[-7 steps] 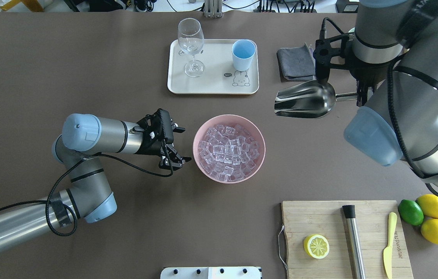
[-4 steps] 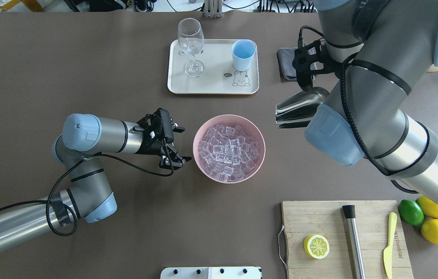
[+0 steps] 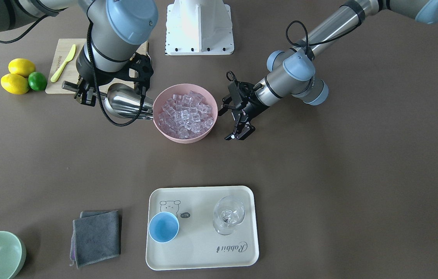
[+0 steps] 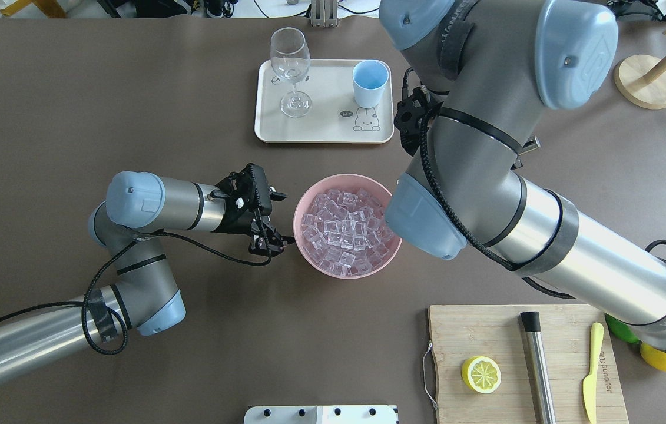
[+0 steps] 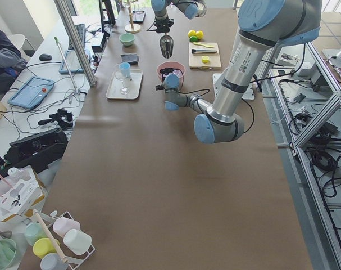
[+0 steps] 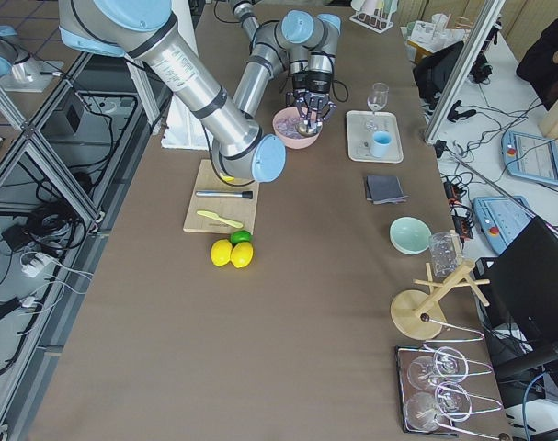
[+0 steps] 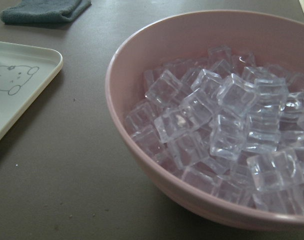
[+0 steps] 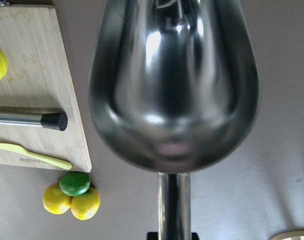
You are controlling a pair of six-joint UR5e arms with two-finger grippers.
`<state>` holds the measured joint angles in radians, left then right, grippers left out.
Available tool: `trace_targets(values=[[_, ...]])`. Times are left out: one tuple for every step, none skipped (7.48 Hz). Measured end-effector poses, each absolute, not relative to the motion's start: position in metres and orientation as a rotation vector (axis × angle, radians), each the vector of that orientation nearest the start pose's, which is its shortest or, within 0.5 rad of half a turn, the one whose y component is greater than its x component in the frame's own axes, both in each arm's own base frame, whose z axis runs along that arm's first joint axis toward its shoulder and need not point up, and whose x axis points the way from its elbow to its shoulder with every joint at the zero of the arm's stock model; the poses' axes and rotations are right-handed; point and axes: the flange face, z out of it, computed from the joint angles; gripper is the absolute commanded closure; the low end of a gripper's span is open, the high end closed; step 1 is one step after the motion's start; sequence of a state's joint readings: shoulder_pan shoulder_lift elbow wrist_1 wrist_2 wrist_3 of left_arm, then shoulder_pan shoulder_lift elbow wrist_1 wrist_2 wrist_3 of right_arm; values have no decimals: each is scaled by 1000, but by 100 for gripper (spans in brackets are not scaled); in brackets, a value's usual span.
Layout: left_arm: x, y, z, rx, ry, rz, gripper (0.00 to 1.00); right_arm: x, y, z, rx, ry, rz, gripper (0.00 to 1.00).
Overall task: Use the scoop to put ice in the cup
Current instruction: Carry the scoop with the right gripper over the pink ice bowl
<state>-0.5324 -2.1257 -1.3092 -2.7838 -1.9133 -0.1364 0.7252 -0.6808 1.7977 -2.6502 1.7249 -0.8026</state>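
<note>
Clamped in the right gripper [image 3: 83, 94], the empty scoop [image 3: 126, 101] has swung to the pink bowl's [image 3: 163, 133] right rim and must next dig into the ice [image 3: 186, 114]; the left gripper [image 3: 238, 135] waits, fingers apart.

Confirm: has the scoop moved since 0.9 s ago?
Yes. The scoop went from beside the tray to the bowl; its mouth is now at the rim.

Lettering in the scene. On the cream tray [image 3: 199, 238], the word "Rabbit" is printed in script near one edge. Beside a line-drawn animal face, a small dark oval is marked "hi~". A wordmark is burned into the cutting board [image 4: 486, 333], but it cannot be read.
</note>
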Motion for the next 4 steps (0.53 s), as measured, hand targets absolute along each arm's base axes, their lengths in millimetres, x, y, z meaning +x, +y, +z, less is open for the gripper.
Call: trace_targets(values=[[554,-442,318,1140,1105,971,2,-386,-490,168,27,-170,-1655,100],[556,-444,317,1138,1104,971,2,-400,-488,166,12,-156,-1658,100],[558,-445,316,1138,1104,971,2,-414,-484,166,-1,-141,-1656,100],[559,-445,315,1137,1105,972,2,-422,-481,167,-10,-133,-1658,100]])
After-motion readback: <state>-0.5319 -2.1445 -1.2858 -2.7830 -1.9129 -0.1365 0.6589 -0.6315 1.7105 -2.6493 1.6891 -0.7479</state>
